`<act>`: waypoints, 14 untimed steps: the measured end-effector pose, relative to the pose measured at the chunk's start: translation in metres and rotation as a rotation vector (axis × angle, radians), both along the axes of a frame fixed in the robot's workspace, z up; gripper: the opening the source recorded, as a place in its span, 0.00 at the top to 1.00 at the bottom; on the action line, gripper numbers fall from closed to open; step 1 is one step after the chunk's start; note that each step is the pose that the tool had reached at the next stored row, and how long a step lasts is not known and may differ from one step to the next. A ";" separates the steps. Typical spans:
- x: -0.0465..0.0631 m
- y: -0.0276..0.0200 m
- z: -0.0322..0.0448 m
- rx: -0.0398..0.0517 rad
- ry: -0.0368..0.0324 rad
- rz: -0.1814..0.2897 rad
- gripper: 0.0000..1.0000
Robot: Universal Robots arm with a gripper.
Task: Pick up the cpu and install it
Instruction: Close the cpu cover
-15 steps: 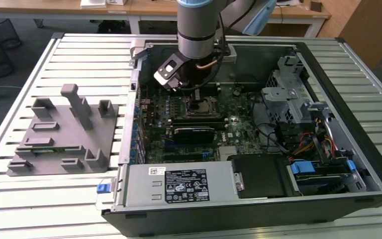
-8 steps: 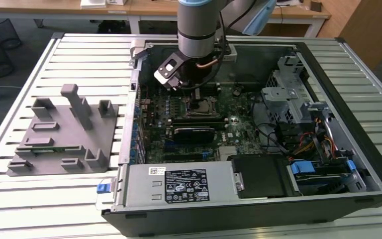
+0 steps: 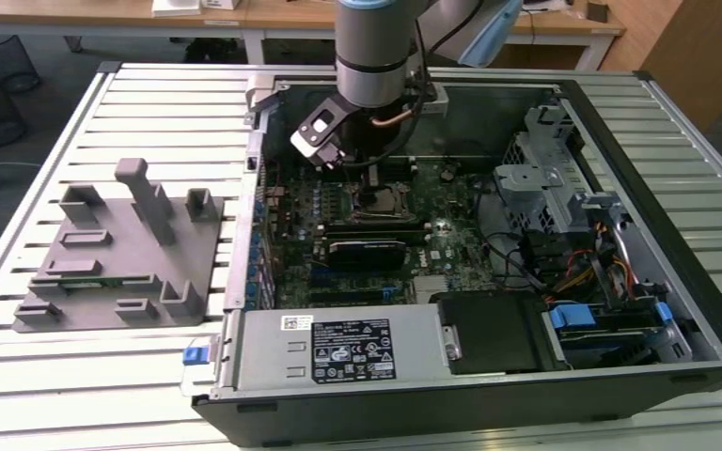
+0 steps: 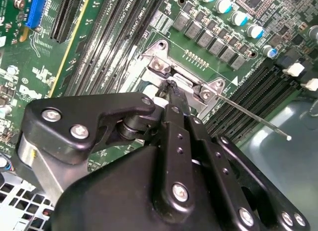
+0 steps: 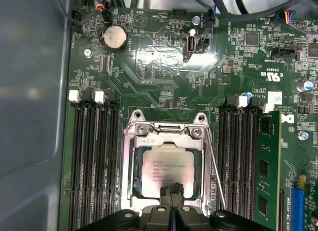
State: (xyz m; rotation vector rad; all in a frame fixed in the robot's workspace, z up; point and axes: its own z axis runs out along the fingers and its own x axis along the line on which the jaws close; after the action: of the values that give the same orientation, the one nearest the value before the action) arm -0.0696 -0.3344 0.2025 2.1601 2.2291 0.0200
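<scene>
Black gripper (image 5: pixel 172 191) tips pinched together, nothing btwn them, at the socket frame (image 5: pixel 164 130) edge. Inside frame: cpu (image 5: pixel 166 166), flat, metal top up, edges square w/ frame; near-square, no clear long axis. Risk: tips pressing off-centre could skew it and bend pins; lever (image 5: pixel 214 176) beside frame looks unlatched.

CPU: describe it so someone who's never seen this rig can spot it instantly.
Start at the open computer case and its green motherboard; between the two banks of black memory slots sits a metal-framed socket. The cpu is the flat square chip lying inside that frame, under the shut gripper. Its pale silvery top sets it apart from the dark slots and green board around it.
</scene>
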 end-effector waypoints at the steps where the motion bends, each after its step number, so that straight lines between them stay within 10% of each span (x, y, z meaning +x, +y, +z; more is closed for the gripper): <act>1: 0.000 0.0001 -0.0006 0.0000 0.0000 0.000 0.89; 14: 0.011 0.0024 -0.0035 0.0008 0.0013 0.000 0.89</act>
State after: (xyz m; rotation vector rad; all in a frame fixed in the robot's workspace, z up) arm -0.0587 -0.3319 0.1991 2.1612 2.2301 0.0195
